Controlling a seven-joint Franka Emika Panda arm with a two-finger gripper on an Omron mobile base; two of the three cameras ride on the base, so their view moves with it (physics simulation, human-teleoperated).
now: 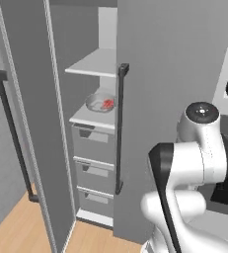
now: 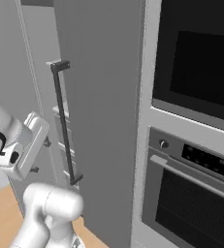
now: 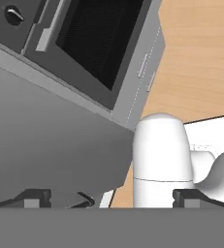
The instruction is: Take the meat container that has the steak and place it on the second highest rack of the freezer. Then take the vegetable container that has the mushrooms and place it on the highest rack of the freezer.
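Observation:
The freezer [image 1: 150, 74] stands with its left door [image 1: 31, 113] swung open. Inside, a shallow grey dish [image 1: 98, 103] holding the small red steak [image 1: 107, 104] rests on the lower pale shelf [image 1: 88, 118], directly above the drawer stack [image 1: 93, 168]. The upper shelf [image 1: 93, 63] is bare. My gripper [image 3: 113, 197] is open, its tips wide apart with nothing between them, and it faces down and away from the freezer towards the oven and floor. In the right base view the gripper [image 2: 40, 156] hangs at the left, in front of the freezer's open left door. The mushrooms and their container are out of view.
The freezer's right door [image 2: 99, 97] is shut, and its long dark bar handle [image 2: 64, 126] is close to my hand. A black-windowed oven [image 2: 196, 193] and a microwave [image 2: 200, 53] fill the column to the right. Wooden floor [image 1: 21, 232] lies below.

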